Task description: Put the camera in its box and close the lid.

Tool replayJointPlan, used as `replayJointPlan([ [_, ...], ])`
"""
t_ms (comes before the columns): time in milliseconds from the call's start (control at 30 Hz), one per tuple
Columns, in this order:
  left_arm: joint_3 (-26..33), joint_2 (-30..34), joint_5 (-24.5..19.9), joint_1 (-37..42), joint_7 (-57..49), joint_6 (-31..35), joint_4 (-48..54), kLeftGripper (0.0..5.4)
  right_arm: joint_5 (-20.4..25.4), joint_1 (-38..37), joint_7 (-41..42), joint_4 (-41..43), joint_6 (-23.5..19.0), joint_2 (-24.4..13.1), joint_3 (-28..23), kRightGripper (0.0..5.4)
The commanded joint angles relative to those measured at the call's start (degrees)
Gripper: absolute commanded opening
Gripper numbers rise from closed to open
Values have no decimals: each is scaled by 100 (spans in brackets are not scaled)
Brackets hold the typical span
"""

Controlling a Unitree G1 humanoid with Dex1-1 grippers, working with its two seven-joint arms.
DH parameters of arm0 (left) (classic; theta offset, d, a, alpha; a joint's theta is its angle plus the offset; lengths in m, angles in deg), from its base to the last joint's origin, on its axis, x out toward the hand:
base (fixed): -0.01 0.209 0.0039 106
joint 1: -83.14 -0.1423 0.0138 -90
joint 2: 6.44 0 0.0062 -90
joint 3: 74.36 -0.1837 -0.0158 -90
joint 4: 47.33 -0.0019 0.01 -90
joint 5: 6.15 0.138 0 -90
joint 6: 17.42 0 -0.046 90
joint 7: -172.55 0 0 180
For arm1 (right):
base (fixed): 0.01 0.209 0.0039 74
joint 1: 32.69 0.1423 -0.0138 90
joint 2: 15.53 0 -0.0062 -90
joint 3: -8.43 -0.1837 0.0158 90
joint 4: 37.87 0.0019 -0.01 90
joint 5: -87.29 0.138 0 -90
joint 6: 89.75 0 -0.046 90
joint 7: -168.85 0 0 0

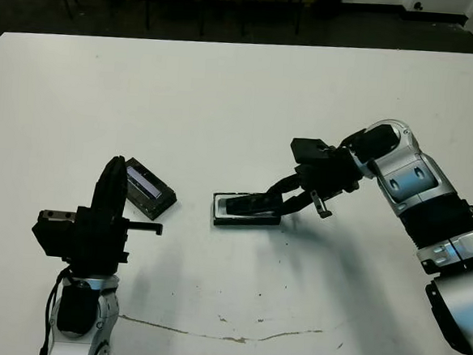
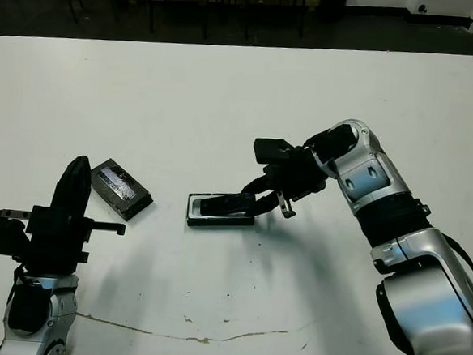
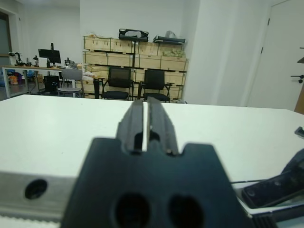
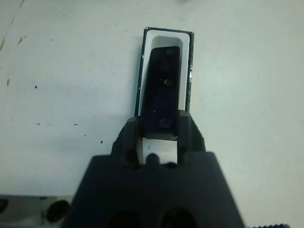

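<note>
With the right hand (image 4: 156, 130) clamped on the camera (image 4: 160, 97), which sits tilted over the box (image 4: 186, 57), release risks it resting askew on the rim, blocking the lid (image 1: 148, 189).

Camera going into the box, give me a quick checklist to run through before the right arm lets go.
1. Camera between the right gripper's fingers: ok, gripped at its near end.
2. Camera over the box: ok, lined up inside the white lining.
3. Camera lying flat in the box: cannot tell; the head views suggest the held end is raised.
4. Box flat on the table: ok.
5. Lid within reach: ok, it lies to the robot's left of the box, beside the left gripper.
6. Left gripper free for the lid: ok, fingers shut on nothing.
</note>
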Motion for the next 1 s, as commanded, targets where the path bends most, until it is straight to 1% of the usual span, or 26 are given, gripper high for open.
replayJointPlan([
  [33,-3,-7,62,-177,-50,78,-25,0,77,-76,77,6,-165,57,22,46],
  [200,-11,10,79,-162,-48,1,-77,0,126,-84,95,33,-172,124,37,46],
  [367,-19,-12,91,-154,-70,-47,-122,0,7,-52,73,185,-161,168,190,46],
  [467,-40,-19,140,-183,-113,13,-59,0,-56,-13,110,163,-50,254,308,46],
  [533,-45,-27,109,-197,-109,39,-41,0,-90,9,128,129,74,313,384,46],
  [667,-48,-52,63,-232,-125,131,26,0,-150,39,189,31,168,427,535,46],
  [733,-47,-46,66,-233,-118,119,29,0,-216,31,191,49,84,431,604,46],
  [900,-45,-50,118,-234,-159,121,28,0,-283,-16,164,133,65,366,637,46],
  [933,-48,-48,127,-238,-168,141,41,0,-249,-22,185,124,86,354,604,46],
  [967,-54,-46,127,-245,-174,176,64,0,-215,-15,221,87,175,343,575,64],
  [1000,-55,-35,120,-242,-163,162,57,0,-169,0,254,25,412,325,526,83],
])
